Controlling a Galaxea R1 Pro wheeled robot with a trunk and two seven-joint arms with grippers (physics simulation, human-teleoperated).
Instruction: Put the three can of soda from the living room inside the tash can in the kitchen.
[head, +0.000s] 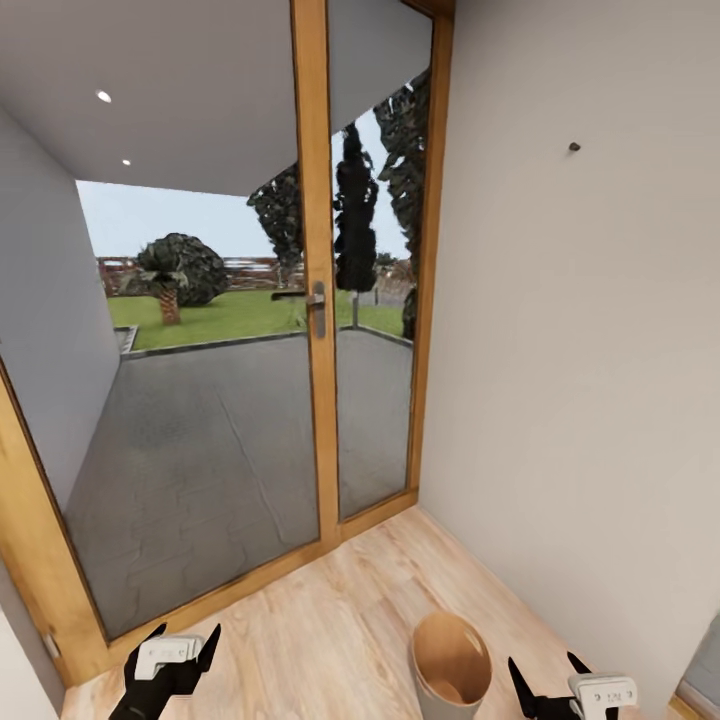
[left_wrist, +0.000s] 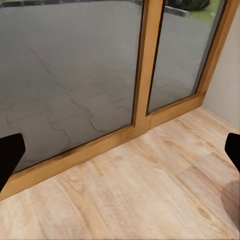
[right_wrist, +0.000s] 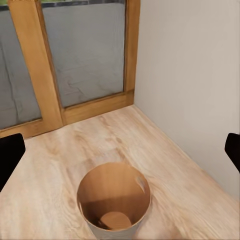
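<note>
Light wood floor (head: 330, 620) runs up to a pair of tall wood-framed glass doors (head: 320, 300), with a plain pale wall (head: 580, 350) meeting them at a corner on the right. Through the glass lie a grey paved terrace, a green lawn and dark trees under a pale sky.

Seen from the head camera, the tash can (head: 452, 668) stands upright on the floor at about five o'clock in the frame, near the wall and well apart from the doors. It is a small round tapering bucket, pale grey outside and coppery brown inside. The right wrist camera looks straight down into it (right_wrist: 114, 204); a round brown base shows at the bottom, and no can of soda is visible inside.

At about seven o'clock the left end effector (head: 177, 648) hovers low over bare floor, black fingers spread wide apart with nothing between them. At about four o'clock the right end effector (head: 550, 682) hangs just beside the bin, fingers likewise wide apart and holding nothing. Both wrist cameras show dark fingertips at the outer edges, with open space between.

With both arms unladen and the bin apparently empty, the robot seems to be facing the drop-off spot, perhaps checking it, and the cans likely remain to be fetched.
</note>
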